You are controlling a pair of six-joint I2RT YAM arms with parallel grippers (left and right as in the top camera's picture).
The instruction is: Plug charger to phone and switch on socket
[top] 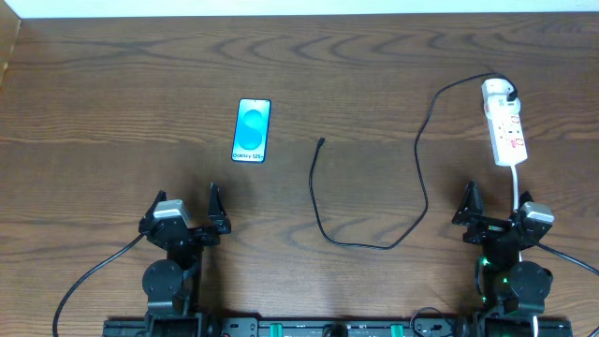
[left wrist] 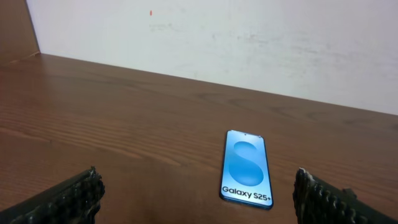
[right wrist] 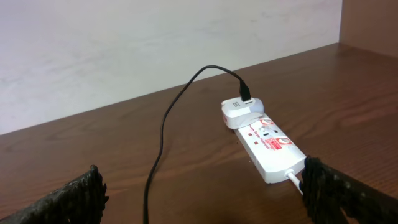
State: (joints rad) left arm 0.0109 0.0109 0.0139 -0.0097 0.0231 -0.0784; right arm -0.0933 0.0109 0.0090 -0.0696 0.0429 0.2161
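Dark wooden table (top: 94, 94): we see the blue-screened black smartphone (top: 252, 130) at eleven o'clock and the white power strip (top: 505, 126) at two. The thin black charger cable (top: 313, 187), apparently adapter-fed, snakes between them. Our left gripper (top: 184, 208) and right gripper (top: 496, 208) gape, empty.

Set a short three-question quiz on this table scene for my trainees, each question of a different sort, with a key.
1. True or false: the charger's plug tip lies on the table, apart from the Galaxy S25+ phone.
2. Where on the power strip does the white adapter sit? A. the end far from the robot. B. the end near the robot. C. the middle.
3. Fill in: the left gripper and the right gripper are both ____.
Key: 1 true; 2 A; 3 open.
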